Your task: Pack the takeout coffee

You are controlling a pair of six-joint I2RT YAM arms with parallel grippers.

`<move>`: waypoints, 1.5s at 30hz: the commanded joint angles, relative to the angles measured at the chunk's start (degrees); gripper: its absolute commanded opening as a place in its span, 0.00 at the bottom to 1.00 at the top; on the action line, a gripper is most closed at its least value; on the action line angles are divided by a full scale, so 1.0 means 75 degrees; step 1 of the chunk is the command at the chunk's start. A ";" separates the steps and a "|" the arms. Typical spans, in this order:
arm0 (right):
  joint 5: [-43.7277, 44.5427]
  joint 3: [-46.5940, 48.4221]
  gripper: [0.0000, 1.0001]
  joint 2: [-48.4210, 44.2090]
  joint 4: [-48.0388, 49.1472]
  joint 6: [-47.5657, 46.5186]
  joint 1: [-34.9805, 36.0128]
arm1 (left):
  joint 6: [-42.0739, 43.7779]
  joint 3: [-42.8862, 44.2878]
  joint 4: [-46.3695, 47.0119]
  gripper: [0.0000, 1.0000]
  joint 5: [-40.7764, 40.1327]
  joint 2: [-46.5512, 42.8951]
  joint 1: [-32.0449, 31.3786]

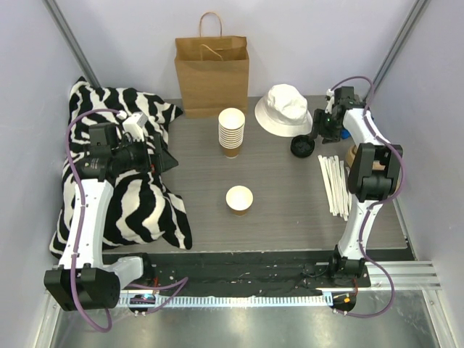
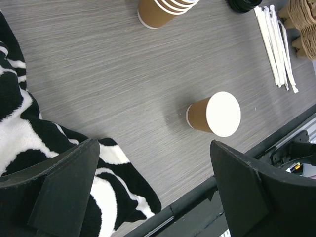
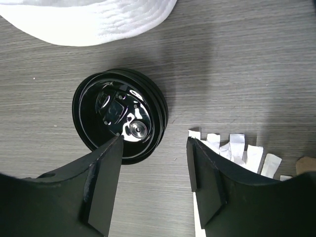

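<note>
Right gripper (image 3: 154, 143) is hanging with fingers apart, gripping nothing, over the stack of black lids (image 3: 118, 116). One fingertip is overlapping the stack's near rim in the wrist view; can't tell if it's touching. White hat (image 3: 84, 19) is sitting just beside the lids at their 11, wrapped straws (image 3: 237, 148) at their 4. Left gripper (image 2: 154, 145) is also spread wide, holding nothing, hovering over the edge of the zebra blanket (image 2: 29, 133). Takeout cup (image 1: 239, 199) is standing upright mid-table (image 1: 290, 217), cream top showing, well apart from both grippers. I'm seeing it at 4 o'clock from the left one, 8 from the right. Stack of cups (image 1: 231, 132) is at its 12, paper bag (image 1: 212, 76) beyond that.
</note>
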 commanded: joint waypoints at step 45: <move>-0.3161 -0.0132 0.01 -0.1960 -0.0568 -0.0592 0.0089 | 0.0878 0.0173 0.0321 1.00 0.0846 -0.0243 -0.0010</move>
